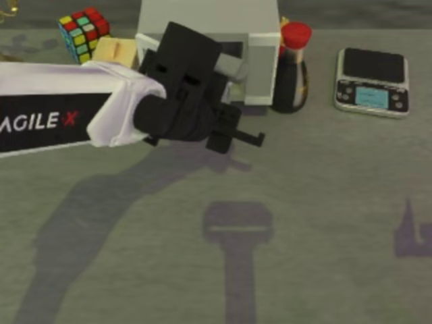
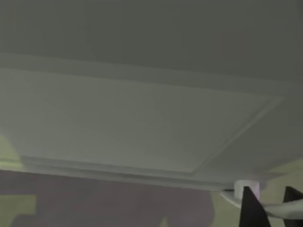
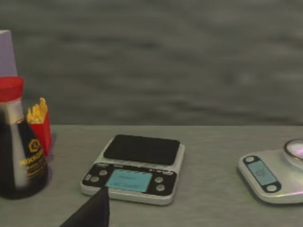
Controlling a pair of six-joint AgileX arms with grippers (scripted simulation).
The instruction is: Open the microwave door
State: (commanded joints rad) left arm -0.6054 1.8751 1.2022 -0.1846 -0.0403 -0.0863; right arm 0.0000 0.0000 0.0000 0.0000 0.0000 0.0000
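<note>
Top view: microwave door (image 1: 233,64) still shut.

Dim, even light falls from above onto the worktop (image 1: 324,202), where the left arm (image 1: 61,115) throws a long soft-edged shadow. A second arm-shaped shadow lies below the microwave (image 1: 209,27). The left wrist view is dim and mostly filled by a pale panel; all views are slightly soft.

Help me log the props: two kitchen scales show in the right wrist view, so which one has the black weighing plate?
The black-and-silver scale beside the soy sauce bottle: flat black plate, blue display. The white scale farther from the bottle carries a round shiny plate.
</note>
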